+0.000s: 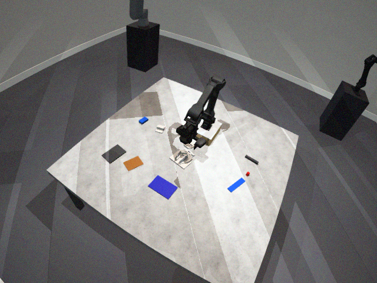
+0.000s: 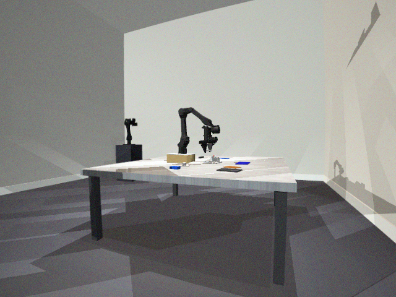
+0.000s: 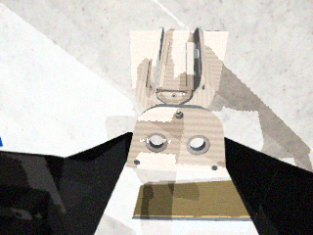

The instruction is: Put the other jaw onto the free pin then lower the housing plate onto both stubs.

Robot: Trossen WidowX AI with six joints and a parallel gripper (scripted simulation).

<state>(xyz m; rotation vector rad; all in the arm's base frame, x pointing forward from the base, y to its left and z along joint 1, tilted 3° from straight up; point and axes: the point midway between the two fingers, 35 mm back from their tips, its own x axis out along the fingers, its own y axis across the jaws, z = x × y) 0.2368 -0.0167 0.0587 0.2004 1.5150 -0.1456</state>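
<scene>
Gripper (image 1: 190,144) (image 2: 208,151) (image 3: 174,138) pinches housing plate (image 1: 189,146) (image 2: 209,150) (image 3: 178,128) by side edges; base assembly (image 1: 182,157) (image 2: 215,158) (image 3: 176,69) lies lower, toward upper centre of wrist view.

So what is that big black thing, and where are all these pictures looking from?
It's a robot arm, standing by a table. One picture looks down from high up. One looks from the side of the room. The last looks from the arm's own wrist, so you see its two black fingers close up.

The fingers are holding a pale plate with two round holes, up above the table. Near it on the table sits a pale base with metal parts on it.

Around them lie flat pieces: dark blue, orange and black.
</scene>
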